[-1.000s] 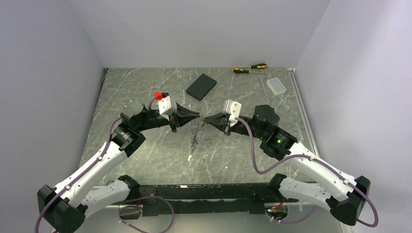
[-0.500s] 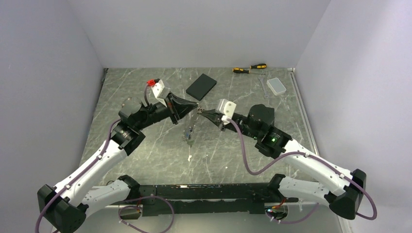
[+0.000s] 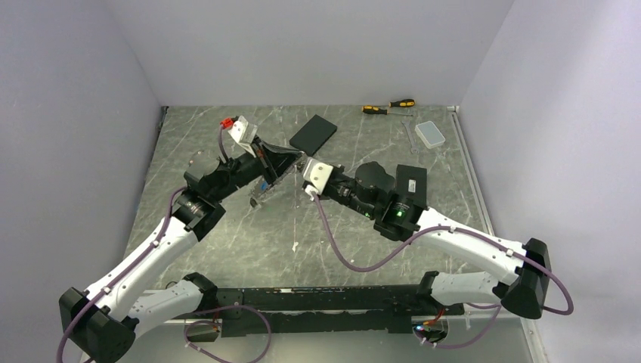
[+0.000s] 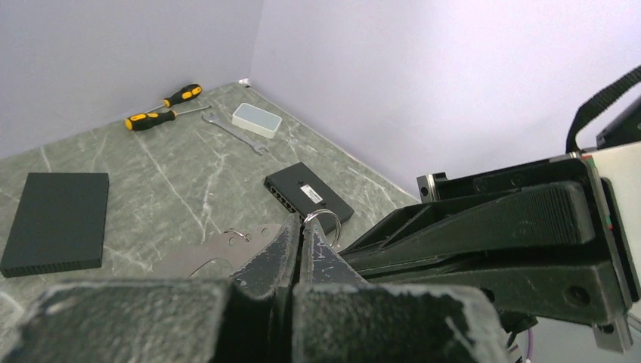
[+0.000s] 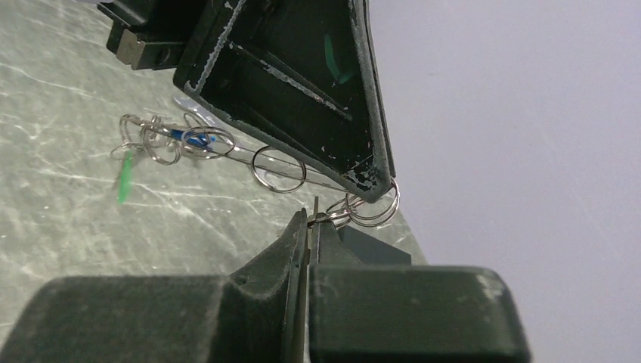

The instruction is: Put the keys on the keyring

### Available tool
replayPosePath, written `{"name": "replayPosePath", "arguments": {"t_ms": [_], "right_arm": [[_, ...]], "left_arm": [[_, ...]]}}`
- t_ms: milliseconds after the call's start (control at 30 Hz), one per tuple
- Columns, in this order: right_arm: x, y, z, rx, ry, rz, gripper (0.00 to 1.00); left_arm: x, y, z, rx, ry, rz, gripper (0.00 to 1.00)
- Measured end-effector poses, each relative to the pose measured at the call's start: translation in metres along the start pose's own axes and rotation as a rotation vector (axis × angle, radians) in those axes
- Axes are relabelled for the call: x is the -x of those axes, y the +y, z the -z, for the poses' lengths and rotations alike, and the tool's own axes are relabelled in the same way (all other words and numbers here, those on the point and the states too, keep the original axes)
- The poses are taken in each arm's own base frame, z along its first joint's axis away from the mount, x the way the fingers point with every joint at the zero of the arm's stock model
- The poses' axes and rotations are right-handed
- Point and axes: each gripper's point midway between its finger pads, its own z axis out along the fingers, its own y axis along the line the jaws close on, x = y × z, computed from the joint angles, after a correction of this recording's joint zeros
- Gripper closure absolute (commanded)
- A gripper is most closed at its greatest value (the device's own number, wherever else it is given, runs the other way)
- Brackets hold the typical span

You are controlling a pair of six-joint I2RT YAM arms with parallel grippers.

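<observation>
The keys [image 5: 170, 144] dangle in a bunch, blue and green tags showing, strung on the thin keyring [image 5: 242, 153] that runs up to the left gripper [image 4: 301, 234], pinched tight on its end above the counter [image 5: 75, 227]. Right against that tip, our right gripper [image 5: 311, 223] is clamped on a small split ring [image 5: 332, 218]. Pull the two apart carelessly and we reckon the ring slips out, spilling keys.

Overhead view far, from behind; wrist views close, facing each other.
</observation>
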Motion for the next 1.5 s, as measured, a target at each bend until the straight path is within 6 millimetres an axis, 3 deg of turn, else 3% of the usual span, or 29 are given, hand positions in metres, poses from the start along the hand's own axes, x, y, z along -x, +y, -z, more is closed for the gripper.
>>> {"name": "replayPosePath", "arguments": {"t_ms": [100, 233, 367, 533, 700, 900, 1100, 1500], "right_arm": [[-0.003, -0.004, -0.003, -0.024, 0.019, 0.030, 0.98], [-0.006, -0.005, -0.005, -0.046, 0.043, 0.061, 0.74], [-0.011, 0.001, -0.005, -0.029, 0.070, 0.064, 0.63], [-0.017, 0.020, 0.020, 0.029, 0.077, -0.016, 0.53], [-0.020, 0.037, 0.060, 0.075, 0.060, -0.133, 0.50], [0.006, 0.015, 0.084, 0.019, -0.069, -0.261, 0.51], [0.011, -0.005, 0.075, 0.006, -0.121, -0.338, 0.54], [0.022, -0.010, 0.037, 0.077, -0.200, -0.371, 0.59]], "left_arm": [[0.001, 0.004, 0.000, 0.022, -0.007, 0.007, 1.00], [0.001, 0.007, 0.000, 0.040, -0.007, 0.021, 1.00], [-0.001, 0.006, 0.003, 0.040, 0.002, 0.008, 1.00], [0.012, -0.005, 0.010, 0.007, -0.050, -0.061, 1.00], [0.023, -0.013, 0.016, -0.026, -0.127, -0.119, 1.00], [0.004, -0.008, 0.016, -0.046, -0.130, -0.129, 1.00], [-0.010, -0.005, 0.019, -0.061, -0.146, -0.137, 1.00], [0.001, -0.019, 0.030, -0.127, -0.251, -0.181, 1.00]]}}
